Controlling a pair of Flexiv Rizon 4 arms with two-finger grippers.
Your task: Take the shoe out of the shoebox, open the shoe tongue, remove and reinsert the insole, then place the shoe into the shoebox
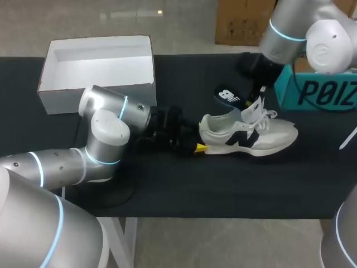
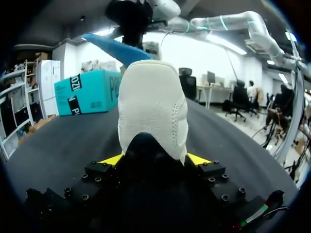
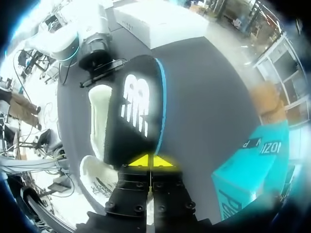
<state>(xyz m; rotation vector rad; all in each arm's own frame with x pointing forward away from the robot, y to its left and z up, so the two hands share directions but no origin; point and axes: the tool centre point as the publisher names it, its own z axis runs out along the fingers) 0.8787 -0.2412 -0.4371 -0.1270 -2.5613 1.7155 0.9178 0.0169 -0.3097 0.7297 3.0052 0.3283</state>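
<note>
currently the shoe (image 1: 251, 137) sits on its sole on the table (image 1: 223, 190), out of the shoebox (image 1: 61, 97), toe pointing away from the left arm. left gripper (image 1: 199, 147) is clamped on the heel, one yellow tip on each side, low near the sole. right gripper (image 3: 151, 161) is pinched on one end of the insole (image 3: 136, 111), tips almost meeting on it. it holds the insole in the air over the shoe opening. the rest of the insole sticks out free, and i can't tell if its far end touches the collar. tongue (image 1: 254, 109) stands pulled up, laces loose. shoebox is open, well apart from the shoe, behind the left arm. teal box (image 1: 323, 92) is near the toe end.

handling, my read: insole looks thin, light and floppy. held by one end it will likely bend and swing, so the edge pinch is fine for carrying, but the free end needs steering into the opening. fabric top is probably not slippery. a hard squeeze won't break it but could crease it.

shoe looks light, with a soft upper and stiffer heel and sole. the heel is the sensible hold spot: firm enough not to collapse, and it leaves the opening free. a grab on the upper or tongue would just deform it.

risks: the shoe may pivot around the heel grip when the insole pushes in, or the insole may fold at the mouth. step looks like insole out, reinsert not yet done.
</note>
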